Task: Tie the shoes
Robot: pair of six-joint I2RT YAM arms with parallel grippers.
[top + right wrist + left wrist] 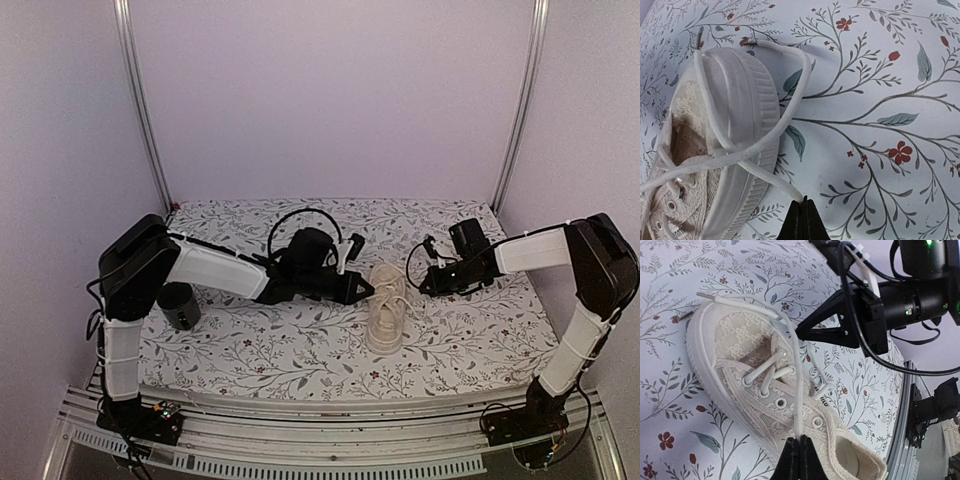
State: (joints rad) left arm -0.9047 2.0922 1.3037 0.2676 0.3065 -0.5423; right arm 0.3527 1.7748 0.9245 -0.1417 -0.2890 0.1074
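**Both claws pinching lace, sneaker parked between them**

The only writing I can spot is a tiny printed tab (pixel 822 401) by the eyelets of the sneaker (pixel 386 318), and it's way too small to read.

The left claw (pixel 800 447) is pressed together on the lace (pixel 799 390), which runs straight up from its tips across the eyelets. The right claw (pixel 804 212) is squeezed tight too, with another stretch of lace going in at its tips, just off the toe cap.

The sneaker sits on its sole on the floral desk (pixel 300 350), between the two claws and just beside each.

The left wrist view chops the heel off at the bottom edge, and the right wrist view only catches the toe end. From the top, the claw tips blur into the dark arms. There's a dark cup (pixel 180 305) well off to the left of the left claw.
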